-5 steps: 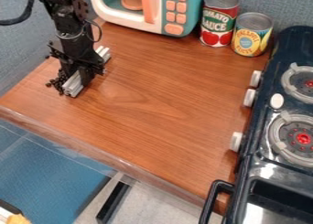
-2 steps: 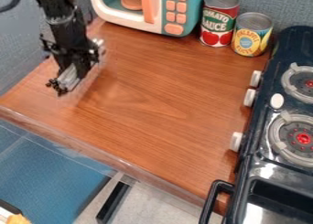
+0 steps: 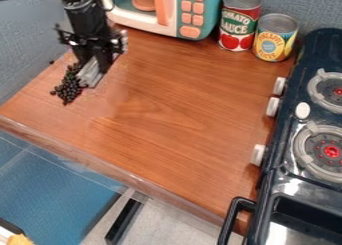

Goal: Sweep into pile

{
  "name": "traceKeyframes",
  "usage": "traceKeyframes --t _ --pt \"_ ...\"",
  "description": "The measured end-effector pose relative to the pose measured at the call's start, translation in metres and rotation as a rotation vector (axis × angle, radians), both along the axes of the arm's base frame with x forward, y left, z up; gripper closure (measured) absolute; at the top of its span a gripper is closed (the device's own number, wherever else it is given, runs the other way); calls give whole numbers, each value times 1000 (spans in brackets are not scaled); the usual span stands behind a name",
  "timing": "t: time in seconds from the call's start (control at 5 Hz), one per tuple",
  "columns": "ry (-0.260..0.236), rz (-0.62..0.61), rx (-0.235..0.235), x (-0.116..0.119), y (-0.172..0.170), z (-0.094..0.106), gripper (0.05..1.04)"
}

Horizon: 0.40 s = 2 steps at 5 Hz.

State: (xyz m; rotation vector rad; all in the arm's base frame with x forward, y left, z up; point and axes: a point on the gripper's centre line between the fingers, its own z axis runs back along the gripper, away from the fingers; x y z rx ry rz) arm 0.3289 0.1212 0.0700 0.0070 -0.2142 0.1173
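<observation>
Stray bean [image 3: 51,62]: near the tabletop's left edge, apart from the rest; it needs gathering in, and a careless push there could send it over.
Heap of dark beans [image 3: 70,84]: on the left part of the top, close together though ragged at the rim; judged nearly gathered, with tidying due.
Grey ribbed bar [image 3: 91,75]: slanting along the heap's right side, where its long edge can serve as my sweeping blade. Contact with the beans or the wood I cannot tell.
Gripper [image 3: 99,58]: mine, pinched on the bar between its ends, leaving length either side to push with; a hold so central should limit twisting, though a hard shove may still turn it.
Wooden tabletop [image 3: 170,106]: smooth, so the beans should roll easily; short, gentle strokes towards the heap advised.
Toy microwave [image 3: 159,14], red-labelled can [image 3: 239,21], yellow-labelled can [image 3: 274,37]: along the back, well apart from the beans, leaving my sweep room.
Toy stove [image 3: 270,184]: right side, no part in this work.
</observation>
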Motion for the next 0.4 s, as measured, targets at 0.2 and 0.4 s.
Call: traceKeyframes --t 0.2,0.4 --pt "16 -5 19 1 -23 -8 712" --pt "25 53 62 11 -30 -15 712"
